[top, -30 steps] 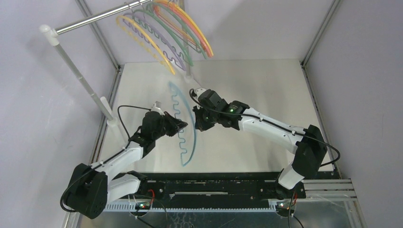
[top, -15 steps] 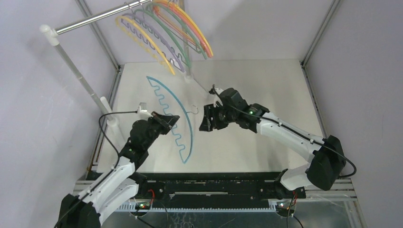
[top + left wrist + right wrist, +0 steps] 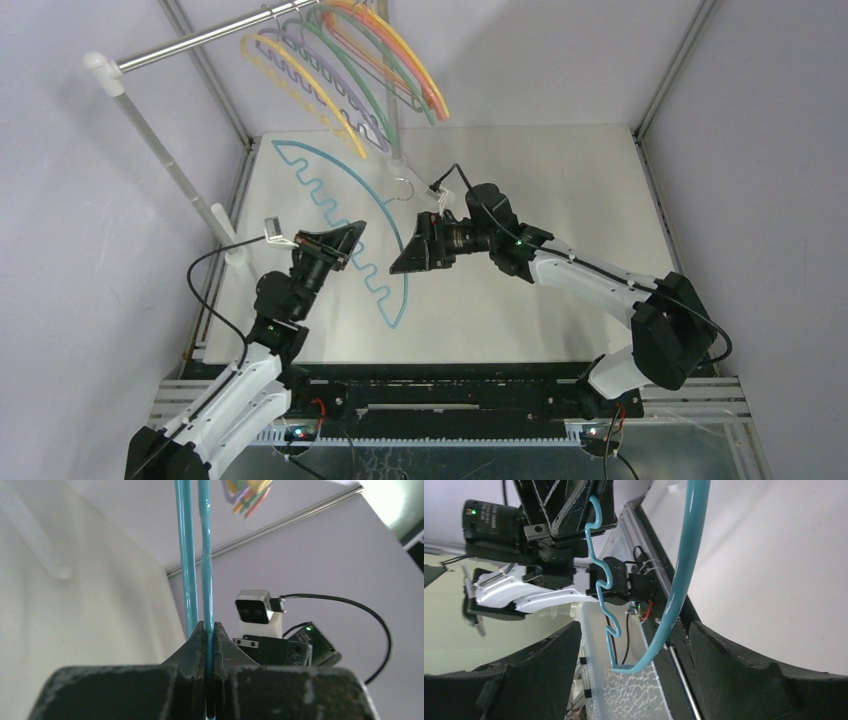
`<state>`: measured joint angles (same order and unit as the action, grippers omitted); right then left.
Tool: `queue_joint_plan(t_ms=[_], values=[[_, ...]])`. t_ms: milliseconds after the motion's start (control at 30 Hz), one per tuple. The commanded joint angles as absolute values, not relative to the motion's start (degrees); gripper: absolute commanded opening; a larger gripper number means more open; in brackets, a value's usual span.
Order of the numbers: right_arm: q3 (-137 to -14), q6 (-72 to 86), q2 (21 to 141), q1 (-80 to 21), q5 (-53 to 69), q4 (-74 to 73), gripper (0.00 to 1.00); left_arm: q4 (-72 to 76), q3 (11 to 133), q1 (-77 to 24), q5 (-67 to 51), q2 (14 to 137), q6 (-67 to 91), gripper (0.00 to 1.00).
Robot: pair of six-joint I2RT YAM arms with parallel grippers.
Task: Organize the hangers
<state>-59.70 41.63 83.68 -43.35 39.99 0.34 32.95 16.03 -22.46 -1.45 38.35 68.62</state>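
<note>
A teal wavy-edged hanger (image 3: 335,205) stands lifted off the table, its small wire hook (image 3: 401,185) pointing to the back right. My left gripper (image 3: 347,240) is shut on its wavy lower bar (image 3: 205,555), which runs straight up from between the jaws in the left wrist view. My right gripper (image 3: 408,248) is open just right of the hanger's smooth arc (image 3: 684,555). The hanger's lower corner hangs free ahead of the jaws' gap, touching neither finger. Several other hangers (image 3: 345,80), yellow, purple, green and orange, hang on the rail at the back.
The silver rail (image 3: 190,42) crosses the back left on white posts (image 3: 170,160); a second post (image 3: 395,130) stands behind the hung hangers. Grey walls close in the white table (image 3: 560,180). My left arm (image 3: 524,590) shows in the right wrist view.
My right gripper has opened and let go of the teal hanger. The left gripper has raised the hanger and swung its top end toward the back left.
</note>
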Motion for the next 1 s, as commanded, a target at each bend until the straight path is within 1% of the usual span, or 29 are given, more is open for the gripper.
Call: queue_joint_plan(t_ms=[0,133,300,433,467,533,567,600,633,667,733,767,800,900,933,967], values=[[-59.7,45.5,85.3,-43.9,46.9,11.3,0.87,48.2,14.1,-21.4,-2.4,38.1,72.9,0.00],[-60.4,47.1,86.3,-45.0,48.8,14.8,0.85,51.9,13.5,-20.9,-1.8,39.2,73.3,0.00],[-63.6,47.0,88.5,-47.7,51.2,14.3,0.78,56.7,12.3,-20.4,0.1,41.5,73.4,0.00],[-63.8,47.5,89.1,-47.4,53.2,15.0,0.74,60.3,11.4,-19.6,0.0,43.6,73.5,0.00],[-63.8,47.2,89.2,-47.3,54.2,15.0,0.70,61.5,11.0,-19.4,-0.3,44.2,74.0,0.00],[-63.8,46.5,89.4,-47.4,56.1,14.3,0.57,63.1,10.8,-18.7,-1.6,45.3,74.9,0.00],[-63.8,46.4,89.6,-47.4,56.8,13.6,0.47,63.6,10.9,-18.3,-2.8,45.8,75.2,0.00],[-63.8,46.4,89.7,-47.5,57.6,13.1,0.32,63.8,11.0,-18.1,-3.8,46.1,75.3,0.00],[-63.9,46.4,90.0,-47.5,58.2,12.5,0.20,63.7,10.9,-18.1,-4.5,46.4,75.5,0.01],[-63.9,46.0,89.9,-47.6,58.1,11.5,0.11,63.3,10.8,-18.1,-5.0,46.4,75.7,0.02],[-63.9,43.8,88.8,-47.9,56.1,8.1,0.04,62.6,10.3,-18.1,-6.0,46.1,75.8,0.05],[-64.3,42.1,88.3,-48.0,54.8,5.4,0.03,62.0,10.1,-18.1,-6.5,45.6,75.9,0.07],[-64.8,39.9,87.7,-48.1,53.2,2.2,0.00,60.7,10.0,-18.1,-7.3,45.2,75.9,0.12],[-65.3,34.5,85.7,-48.2,48.7,-6.0,0.00,54.7,9.6,-18.1,-11.1,42.3,75.0,0.32],[-65.2,32.9,85.0,-48.2,47.3,-8.8,0.00,51.6,9.4,-18.1,-12.3,40.9,74.6,0.41],[-65.2,31.0,83.9,-48.2,45.5,-11.7,0.00,47.7,9.1,-18.1,-13.2,39.3,74.1,0.57]])
